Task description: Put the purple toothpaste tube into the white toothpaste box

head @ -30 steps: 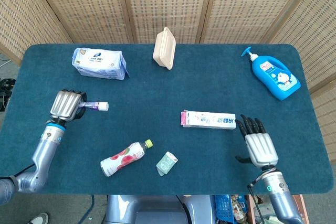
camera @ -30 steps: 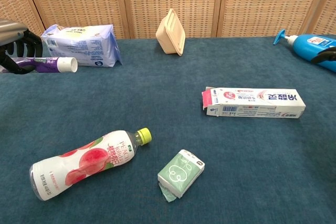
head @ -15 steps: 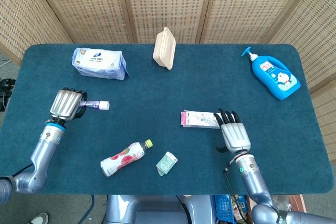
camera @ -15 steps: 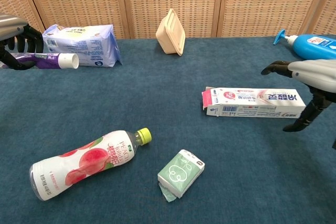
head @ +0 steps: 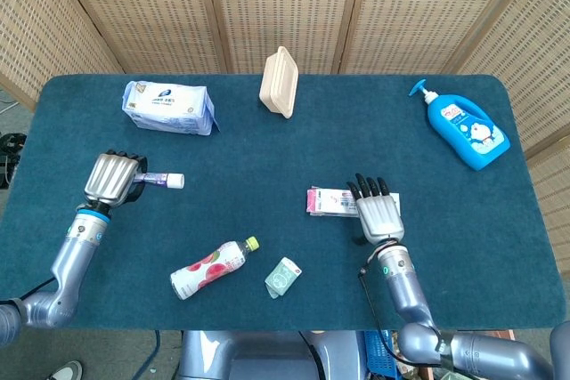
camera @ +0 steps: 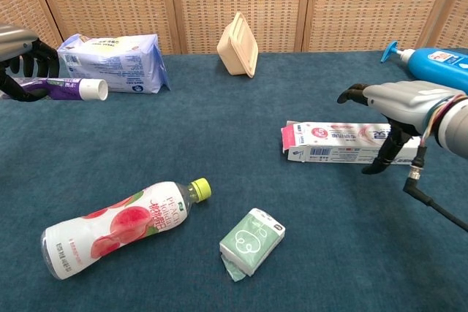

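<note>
purple toothpaste tube [head: 157,180] sits gripped in the left hand [head: 112,178] near the left edge of the blue-covered desk [head: 267,157], its white cap pointing toward the middle; in the chest view the dark fingers [camera: 36,52] curl around the tube's body. the right hand [head: 378,213] hovers palm down over the right end of the white toothpaste box [head: 334,203], fingers spread and holding nothing; in the chest view the thumb hangs at the box's near side, and whether it touches the carton cannot be told. the box lies flat right of the desk's centre, its left end flap open, and what is inside cannot be seen. a blue pump bottle [head: 463,129] lies near the far right corner, a pack of wipes [head: 167,107] near the far left corner, and a beige tray [head: 277,84] stands on its edge by the far edge. toward the near edge lie a pink-labelled drink bottle [head: 207,269] with a green cap, on its side, and just beside it a small pale green carton [head: 282,277].
</note>
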Robot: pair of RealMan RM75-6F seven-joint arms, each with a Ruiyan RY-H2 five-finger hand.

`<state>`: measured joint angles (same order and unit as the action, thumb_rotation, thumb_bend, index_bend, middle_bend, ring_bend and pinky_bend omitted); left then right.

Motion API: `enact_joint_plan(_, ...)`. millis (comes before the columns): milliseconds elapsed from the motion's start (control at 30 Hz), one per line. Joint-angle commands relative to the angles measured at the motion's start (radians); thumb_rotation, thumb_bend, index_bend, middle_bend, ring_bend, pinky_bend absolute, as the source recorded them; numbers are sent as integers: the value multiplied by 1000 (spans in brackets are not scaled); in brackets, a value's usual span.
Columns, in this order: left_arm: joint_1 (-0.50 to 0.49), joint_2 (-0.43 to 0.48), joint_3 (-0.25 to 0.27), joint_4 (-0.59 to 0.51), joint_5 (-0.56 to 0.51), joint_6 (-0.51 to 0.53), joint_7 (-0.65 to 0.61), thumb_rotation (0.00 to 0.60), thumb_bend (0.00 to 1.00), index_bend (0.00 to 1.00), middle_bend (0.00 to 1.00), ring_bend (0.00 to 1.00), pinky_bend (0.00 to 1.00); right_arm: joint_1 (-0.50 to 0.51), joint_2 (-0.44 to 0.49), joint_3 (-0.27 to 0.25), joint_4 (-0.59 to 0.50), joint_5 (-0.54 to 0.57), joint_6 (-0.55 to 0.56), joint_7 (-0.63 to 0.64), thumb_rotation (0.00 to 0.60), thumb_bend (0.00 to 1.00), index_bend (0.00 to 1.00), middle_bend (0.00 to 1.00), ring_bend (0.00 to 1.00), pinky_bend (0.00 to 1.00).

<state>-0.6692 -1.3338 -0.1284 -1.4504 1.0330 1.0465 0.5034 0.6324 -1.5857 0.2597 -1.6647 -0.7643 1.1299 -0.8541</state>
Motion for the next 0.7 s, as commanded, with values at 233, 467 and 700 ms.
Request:
enact_joint_plan(233, 7, -1, 5, 0, 18, 2, -14, 600, 544, 763, 588, 441, 405, 46, -38, 0, 91, 68, -13, -17, 600, 0, 94, 0, 0, 0)
enact_joint_plan(467, 7, 5, 3, -14, 30, 8, -12, 600, 544, 763, 588, 441, 405, 54, -54, -14, 150, 61, -33, 29, 600, 0, 139, 1, 0, 0)
enact_joint_plan(700, 6, 3, 2, -27, 32, 10, -4, 600, 545, 763, 588, 441, 405, 55, -81, -28, 201, 24, -40, 88, 600, 0, 226, 86, 0, 15)
